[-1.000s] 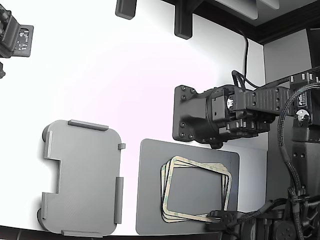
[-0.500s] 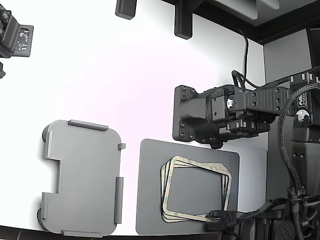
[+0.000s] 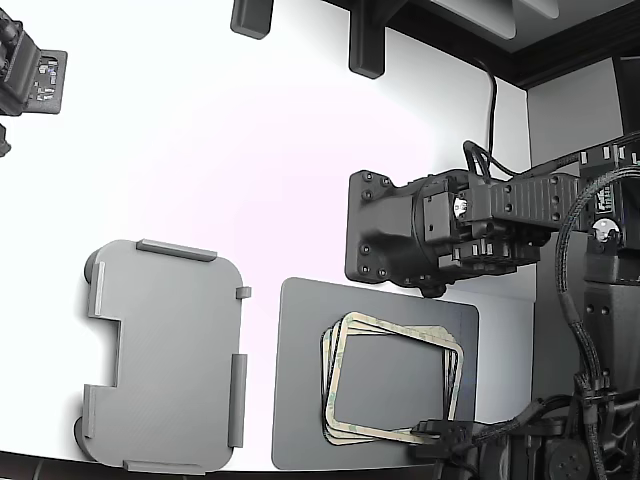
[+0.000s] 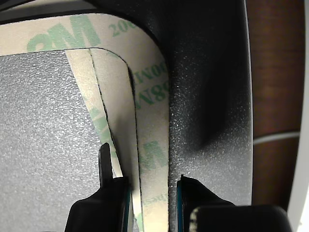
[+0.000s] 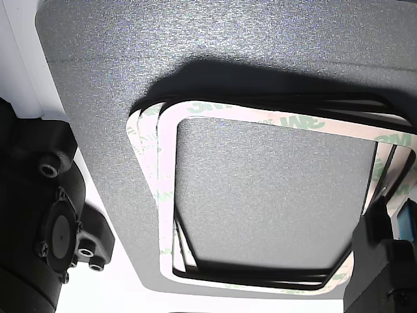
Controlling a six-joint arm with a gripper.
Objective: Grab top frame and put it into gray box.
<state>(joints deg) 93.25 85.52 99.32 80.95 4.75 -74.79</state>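
cream top frame [image 4: 153, 145] sits between claw [image 4: 153, 189] tips — unclamped.

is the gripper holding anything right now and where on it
No, nothing yet. The gripper straddles one side strip of the top frame, near a corner.

White table [image 3: 250, 150], gray box [image 3: 165, 355] beside dark gray mat [image 3: 305, 400]
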